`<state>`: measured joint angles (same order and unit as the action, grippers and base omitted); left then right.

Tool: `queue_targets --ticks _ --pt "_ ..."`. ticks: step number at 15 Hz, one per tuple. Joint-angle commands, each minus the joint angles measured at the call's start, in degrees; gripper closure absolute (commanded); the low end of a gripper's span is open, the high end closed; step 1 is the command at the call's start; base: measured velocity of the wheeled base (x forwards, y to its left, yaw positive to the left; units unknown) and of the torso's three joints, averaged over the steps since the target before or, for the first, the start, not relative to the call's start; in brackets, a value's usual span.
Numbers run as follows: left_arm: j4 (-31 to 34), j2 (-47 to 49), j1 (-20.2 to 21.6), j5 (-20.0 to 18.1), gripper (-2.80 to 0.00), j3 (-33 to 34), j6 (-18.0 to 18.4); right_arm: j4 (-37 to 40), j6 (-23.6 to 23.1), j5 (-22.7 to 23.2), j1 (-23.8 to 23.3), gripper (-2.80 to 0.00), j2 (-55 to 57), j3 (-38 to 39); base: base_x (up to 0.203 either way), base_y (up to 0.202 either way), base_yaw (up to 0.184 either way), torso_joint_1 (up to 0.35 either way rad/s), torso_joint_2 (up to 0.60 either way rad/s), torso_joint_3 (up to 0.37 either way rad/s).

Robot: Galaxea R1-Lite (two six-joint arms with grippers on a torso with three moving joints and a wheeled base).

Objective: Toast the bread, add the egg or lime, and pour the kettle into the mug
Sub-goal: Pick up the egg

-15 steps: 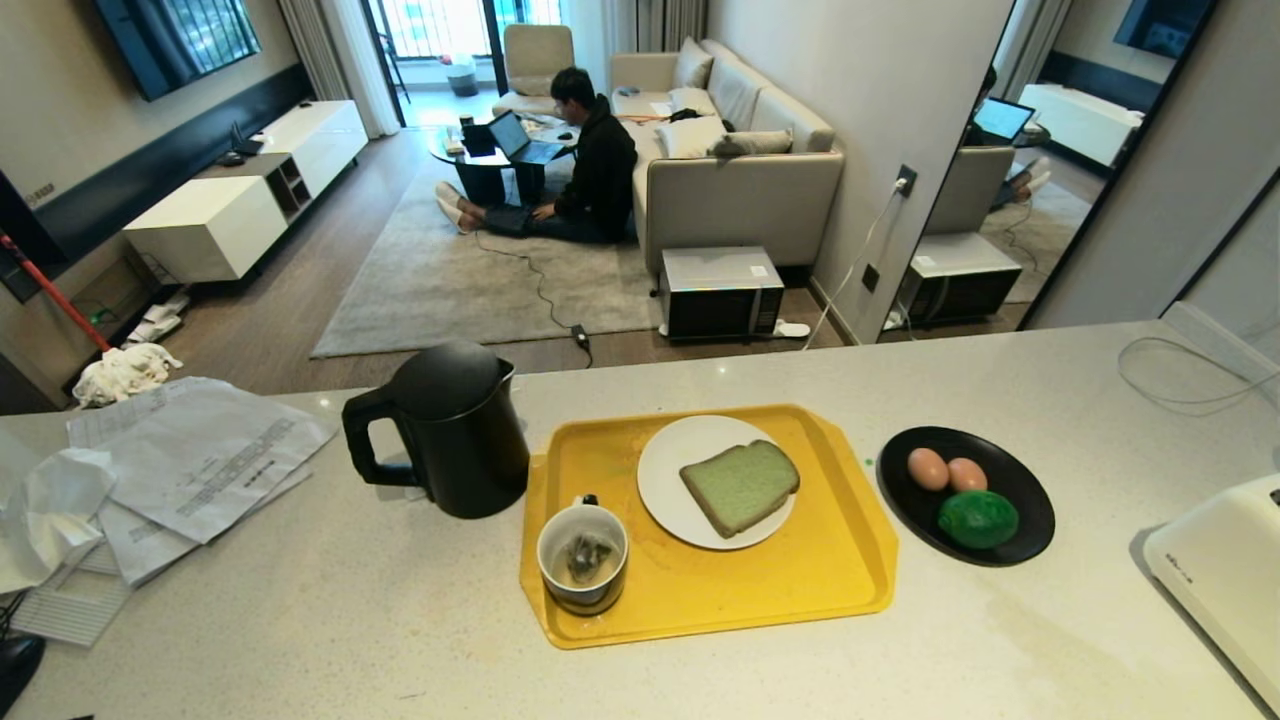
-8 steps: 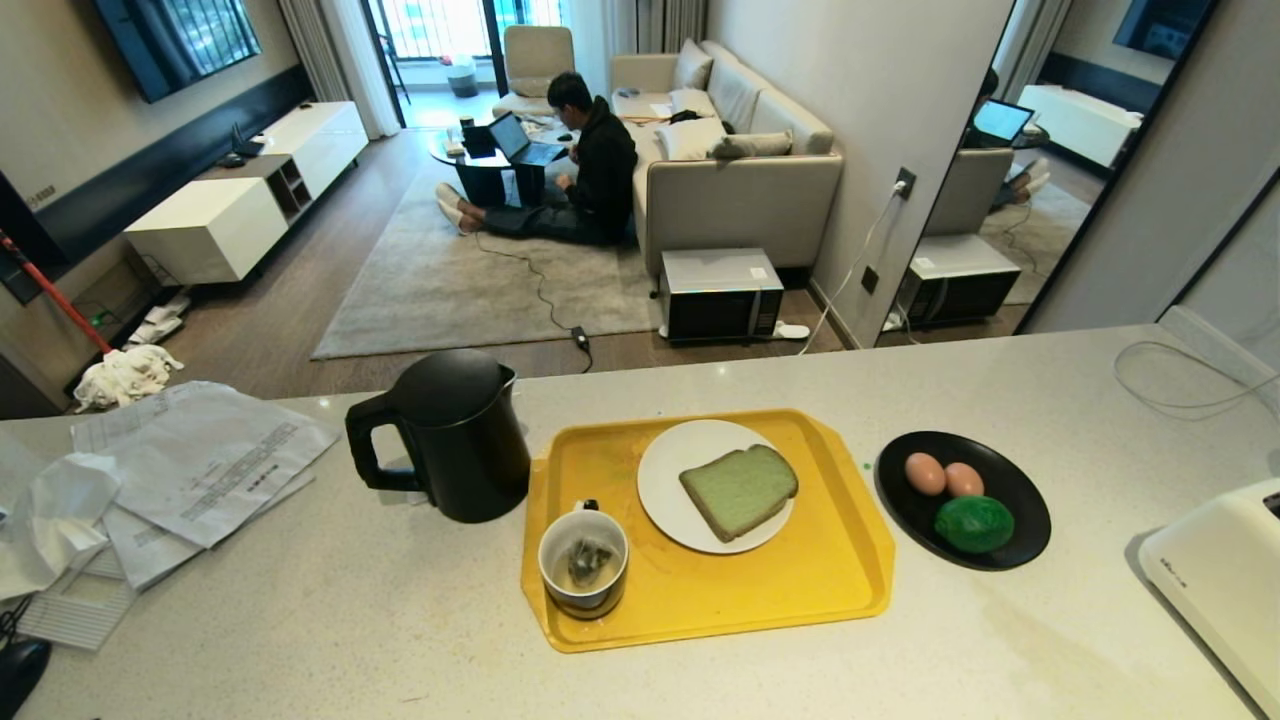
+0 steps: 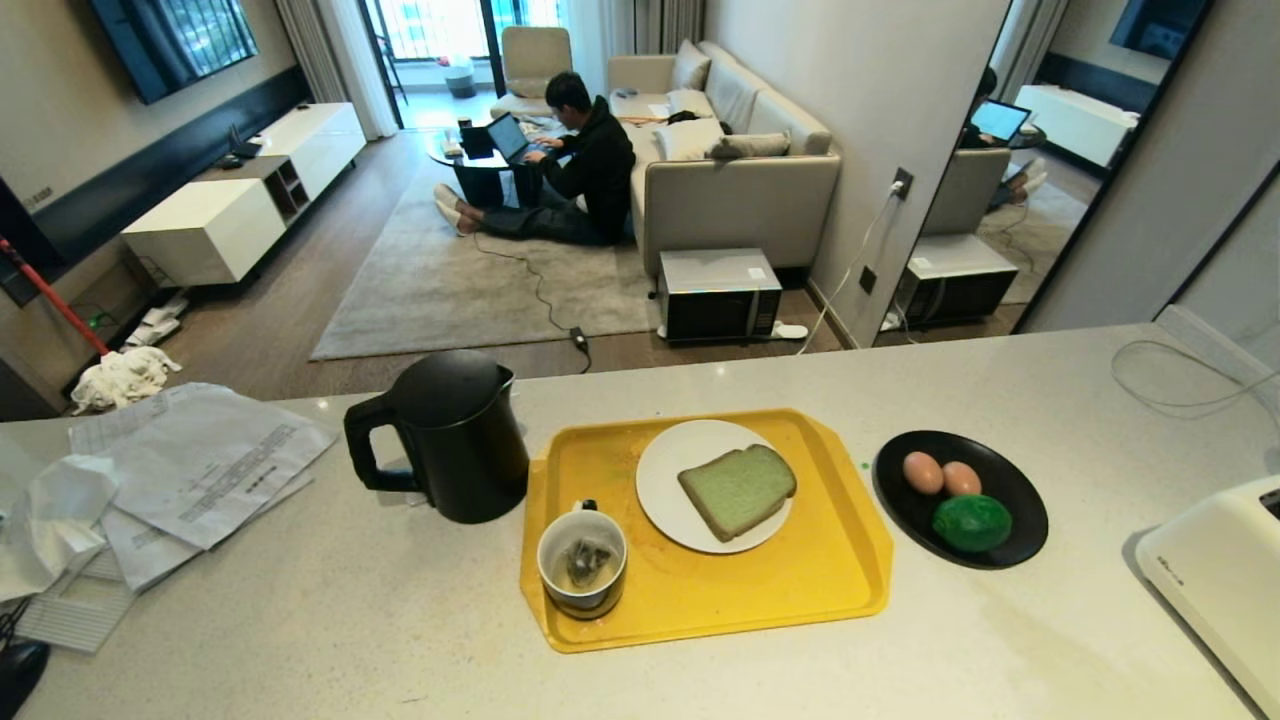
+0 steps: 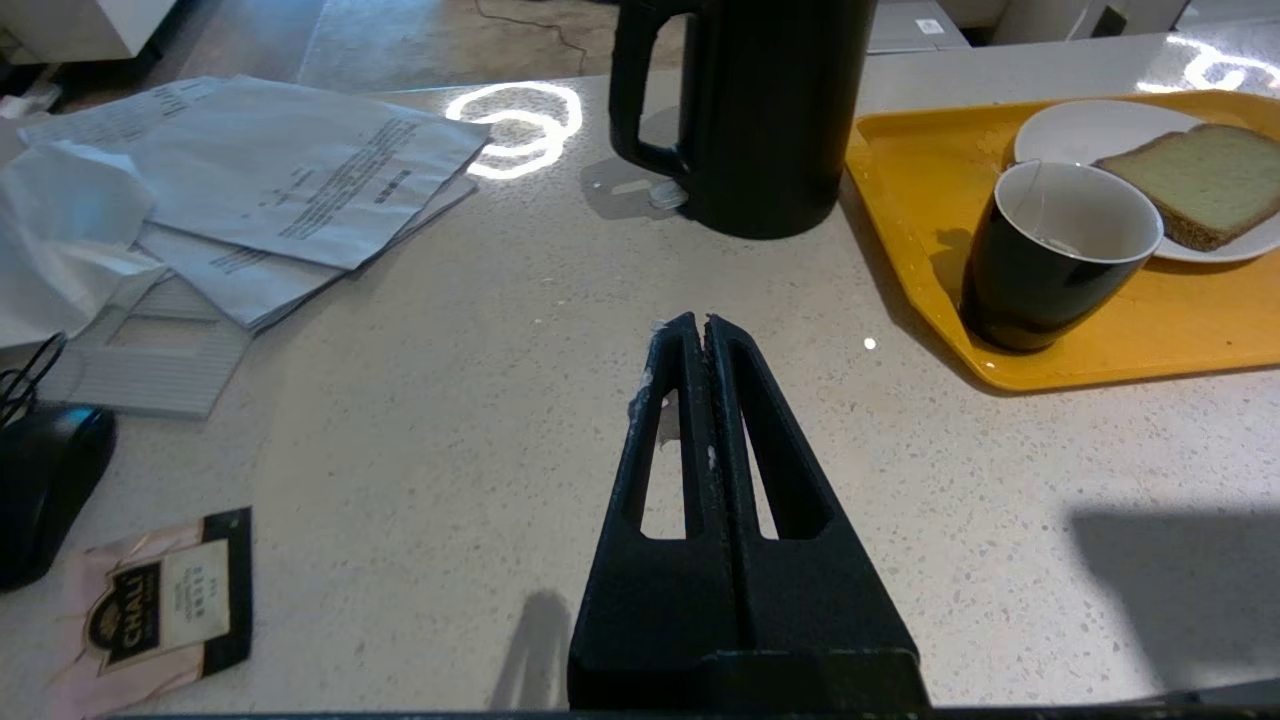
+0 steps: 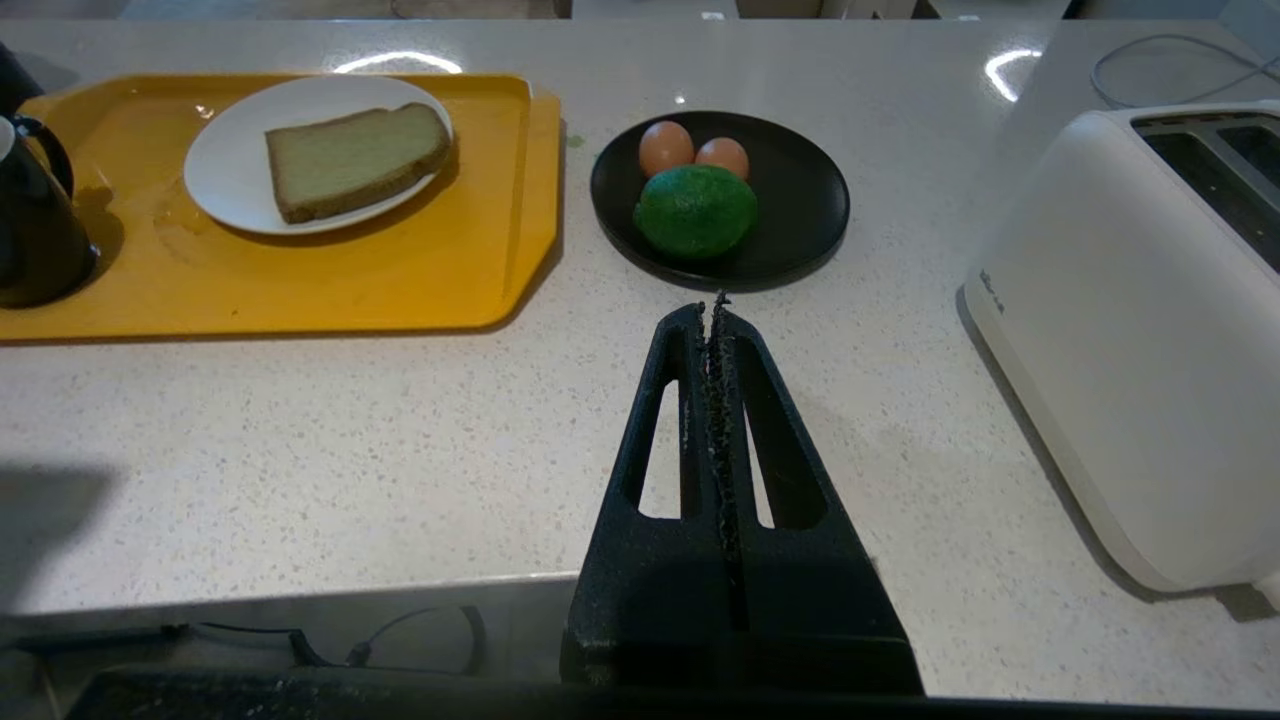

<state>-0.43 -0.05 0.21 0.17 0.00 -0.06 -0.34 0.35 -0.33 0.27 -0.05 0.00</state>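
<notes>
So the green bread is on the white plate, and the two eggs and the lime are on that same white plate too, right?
Not quite. The bread is on the white plate, but the two eggs and the lime sit on a separate black plate, off the yellow tray on its right. The head view shows it.

Pale speckled counter (image 3: 300,620) — yellow tray (image 3: 800,600) at centre, white plate (image 3: 660,480) on it. Black plate (image 3: 1015,525) right of tray. White toaster (image 3: 1215,580) far right, loose papers (image 3: 190,465) far left. Tea sachet (image 4: 165,600) near counter edge. Beyond counter — person (image 3: 590,165) seated on rug at laptop, sofa (image 3: 740,170), microwave (image 3: 720,292) on floor.
</notes>
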Motion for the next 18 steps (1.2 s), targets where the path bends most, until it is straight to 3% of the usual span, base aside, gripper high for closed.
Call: queue_targets --ticks 1,18 --pt "0.0 0.0 0.0 0.0 0.0 0.0 0.0 0.0 0.0 0.0 0.0 0.0 0.0 0.1 0.006 0.0 -0.096 -0.002 0.0 0.0" --pt "0.0 0.0 0.0 0.0 0.0 0.0 0.0 0.0 -0.2 0.0 0.0 0.0 0.0 0.1 0.002 0.008 -0.174 0.003 0.0 0.003"
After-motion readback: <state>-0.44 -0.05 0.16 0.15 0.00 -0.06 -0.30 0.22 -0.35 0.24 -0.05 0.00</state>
